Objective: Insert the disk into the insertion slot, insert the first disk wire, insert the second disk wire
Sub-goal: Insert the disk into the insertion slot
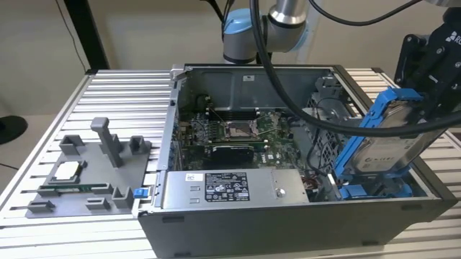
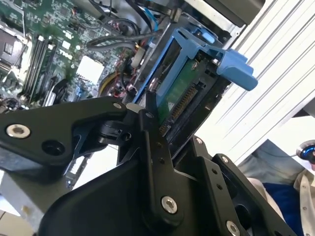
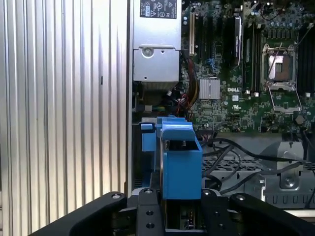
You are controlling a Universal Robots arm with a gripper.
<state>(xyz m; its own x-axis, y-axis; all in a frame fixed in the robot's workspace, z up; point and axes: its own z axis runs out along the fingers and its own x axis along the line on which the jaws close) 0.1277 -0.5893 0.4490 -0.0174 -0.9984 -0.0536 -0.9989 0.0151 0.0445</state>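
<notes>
The disk (image 1: 392, 143) is held clamped in the gripper (image 1: 421, 110), taken at its upper end, so the tool is closed on it. It is carried tilted. Its lower end hangs below the tool, right over the insertion slot (image 1: 368, 190) at the near corner of the computer case (image 1: 288, 221). Whether that lower end touches the slot's blue rails cannot be told.

In the first wrist view the blue carrier (image 3: 181, 162) is seen straight ahead of the tool, with the power-supply box (image 3: 155, 54) and motherboard (image 3: 246, 73) further out beyond it. In the second wrist view a bare connector row (image 2: 184, 105) on the green circuit board is seen just beside one of the fingers (image 2: 155, 132), and no wire is seen plugged into it. So the disk is judged not yet seated and neither wire step done.

Handling (judged, not seen):
- The metal body is stiff and dense, probably heavy for its size.
- The flat faces are smooth and likely slippery.
- The plastic carrier may flex a little under a squeeze.
- The exposed board and connector pins are the fragile parts.
- Hold is best taken across the carrier's long side rails or the flat faces, kept off the connector edge and the blue tab (image 2: 236, 69).
</notes>
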